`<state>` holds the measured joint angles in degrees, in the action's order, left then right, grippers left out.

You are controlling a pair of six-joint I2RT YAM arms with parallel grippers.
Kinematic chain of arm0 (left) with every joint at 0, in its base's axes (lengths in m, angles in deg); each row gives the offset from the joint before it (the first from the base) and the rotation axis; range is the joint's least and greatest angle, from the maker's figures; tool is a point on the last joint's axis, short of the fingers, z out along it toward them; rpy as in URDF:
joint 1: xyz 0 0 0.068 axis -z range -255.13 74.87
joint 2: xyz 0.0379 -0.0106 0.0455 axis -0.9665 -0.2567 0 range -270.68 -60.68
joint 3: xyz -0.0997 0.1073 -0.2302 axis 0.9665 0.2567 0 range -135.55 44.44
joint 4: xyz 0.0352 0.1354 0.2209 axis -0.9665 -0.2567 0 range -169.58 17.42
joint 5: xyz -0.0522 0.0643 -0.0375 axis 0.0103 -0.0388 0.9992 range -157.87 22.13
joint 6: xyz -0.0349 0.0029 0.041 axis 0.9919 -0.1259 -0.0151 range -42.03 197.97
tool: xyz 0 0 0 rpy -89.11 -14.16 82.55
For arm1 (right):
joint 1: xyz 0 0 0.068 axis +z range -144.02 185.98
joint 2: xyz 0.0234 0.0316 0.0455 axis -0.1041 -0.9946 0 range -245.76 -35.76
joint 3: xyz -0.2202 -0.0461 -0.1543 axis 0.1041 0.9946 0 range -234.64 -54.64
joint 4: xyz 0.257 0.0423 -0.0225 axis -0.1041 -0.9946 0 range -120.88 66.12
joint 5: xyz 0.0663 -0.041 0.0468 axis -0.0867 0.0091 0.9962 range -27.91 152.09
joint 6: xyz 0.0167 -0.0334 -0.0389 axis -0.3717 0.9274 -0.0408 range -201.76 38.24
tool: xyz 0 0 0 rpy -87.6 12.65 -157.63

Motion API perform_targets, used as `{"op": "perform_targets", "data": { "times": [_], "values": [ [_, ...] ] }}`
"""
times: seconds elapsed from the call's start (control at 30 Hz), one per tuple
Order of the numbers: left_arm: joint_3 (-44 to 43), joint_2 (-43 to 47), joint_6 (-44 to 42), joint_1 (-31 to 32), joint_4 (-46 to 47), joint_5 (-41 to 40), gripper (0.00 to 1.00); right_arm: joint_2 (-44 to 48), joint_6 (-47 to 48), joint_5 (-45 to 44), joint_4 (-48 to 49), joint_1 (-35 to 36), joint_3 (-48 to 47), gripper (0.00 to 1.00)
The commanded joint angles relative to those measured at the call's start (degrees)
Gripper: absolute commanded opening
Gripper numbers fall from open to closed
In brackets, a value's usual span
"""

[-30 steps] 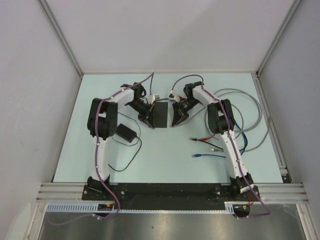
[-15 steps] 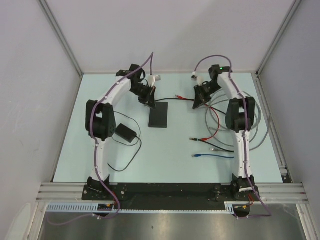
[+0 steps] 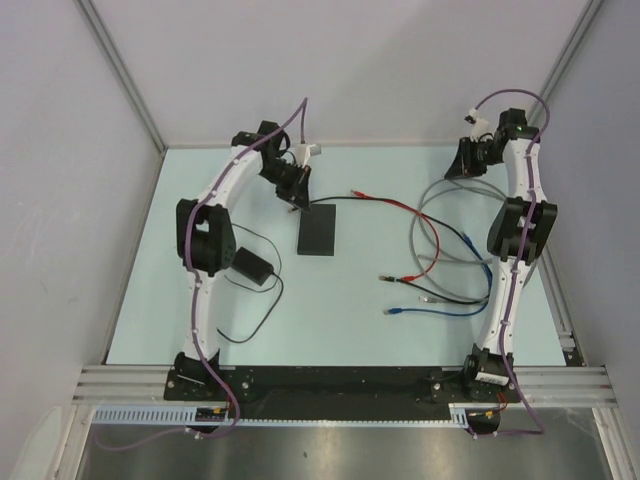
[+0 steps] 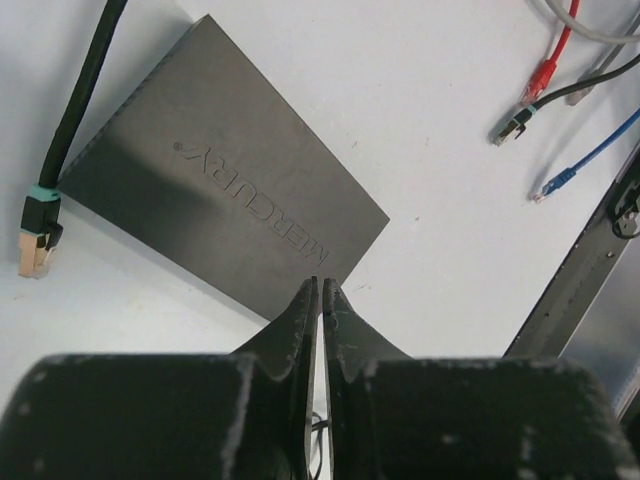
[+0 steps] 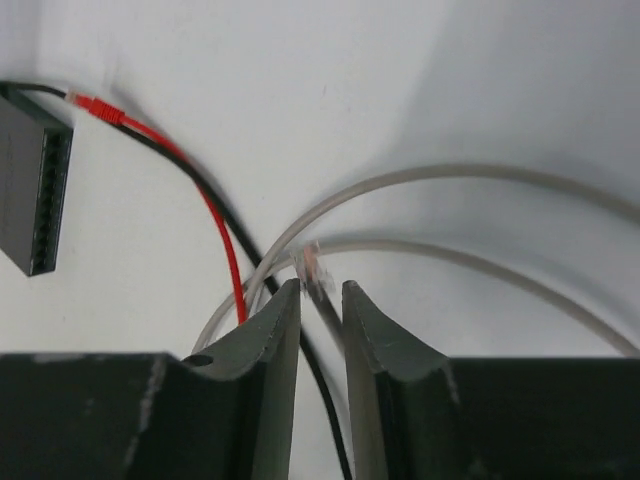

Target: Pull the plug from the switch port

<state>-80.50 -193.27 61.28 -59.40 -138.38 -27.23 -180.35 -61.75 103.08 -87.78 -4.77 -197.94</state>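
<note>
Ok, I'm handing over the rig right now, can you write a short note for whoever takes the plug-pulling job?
Left gripper: shut, empty, at a corner of the flat matte-black rectangular switch.
Right gripper: jaws slightly apart, a grey cable's plug end still between them, high over the loose grey cables at the far right.
The black cable's teal-booted plug lies on the white table beside the switch, in no port; the port row in the right wrist view looks empty.
Done: plug is out. Left: nothing evident except parking the arms.
</note>
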Motion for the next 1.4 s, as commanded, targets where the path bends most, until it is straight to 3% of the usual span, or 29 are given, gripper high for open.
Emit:
{"op": "perform_targets", "data": {
  "times": [0.0, 0.13, 0.17, 0.27, 0.4, 0.47, 0.57, 0.6, 0.63, 0.67, 0.83, 0.97, 1.1, 1.3, 1.37],
  "values": [
    [-1.97, 1.64, -3.44, -1.40, -1.96, -0.30, 0.09, -0.52, -7.96, 2.95, 12.70, -1.21, -3.30, 0.31],
    [-0.65, 2.17, -3.35, -2.28, -1.79, -0.39, 0.10, 0.19, -12.53, 2.34, 20.20, -1.56, -3.65, 0.48],
    [-0.65, 2.25, -3.35, -2.28, -1.79, -0.39, 0.09, 0.36, -13.76, 2.25, 22.22, -1.39, -4.69, 0.60],
    [-0.48, 2.43, -3.00, -2.28, -1.96, -0.74, 0.13, 1.77, -19.47, 3.12, 24.69, -0.43, -6.02, 0.66],
    [-0.30, 3.57, -2.21, -2.28, -1.88, -2.06, 0.41, 6.95, -15.90, 0.24, 21.63, 4.48, -2.87, 0.71],
    [-0.21, 5.58, -1.33, -2.28, -0.31, -2.93, 0.48, 10.55, -11.23, -4.68, 19.18, 6.95, -0.84, 0.77],
    [-0.65, 9.10, -0.10, -2.28, 2.59, -6.27, 0.62, 14.86, -11.30, -10.31, 19.42, 10.56, 3.02, 0.83],
    [-1.00, 10.15, 0.16, -2.28, 3.39, -7.41, 0.79, 15.91, -12.35, -12.58, 20.12, 11.44, 5.29, 0.84],
    [-2.05, 10.95, 1.03, -2.28, 4.18, -10.73, 0.95, 17.49, -13.49, -13.82, 20.74, 12.84, 5.84, 0.93],
    [-2.93, 12.17, 1.65, -2.28, 4.71, -12.76, 1.00, 18.03, -16.55, -15.14, 21.70, 13.11, 5.93, 0.99],
    [-9.87, 14.38, 2.71, -2.45, 7.86, -24.10, 1.00, 20.57, -28.17, -31.83, 22.68, 14.17, 6.10, 1.00],
    [-5.85, 19.65, 5.78, -4.38, 17.09, -34.20, 1.00, 24.35, -28.28, -44.76, 23.21, 17.33, 10.40, 1.00],
    [-9.08, 19.31, 7.29, -8.07, 18.43, -39.57, 1.00, 24.28, -30.81, -44.26, 21.54, 15.50, 9.63, 1.00],
    [-9.18, 18.87, 7.11, -11.94, 18.34, -39.15, 1.00, 19.36, -33.63, -41.78, 13.99, 12.77, -2.39, 1.00],
    [-8.13, 18.86, 7.11, -12.30, 18.08, -38.97, 0.99, 19.70, -34.07, -41.70, 14.32, 12.33, -1.63, 1.00]
  ]
}}
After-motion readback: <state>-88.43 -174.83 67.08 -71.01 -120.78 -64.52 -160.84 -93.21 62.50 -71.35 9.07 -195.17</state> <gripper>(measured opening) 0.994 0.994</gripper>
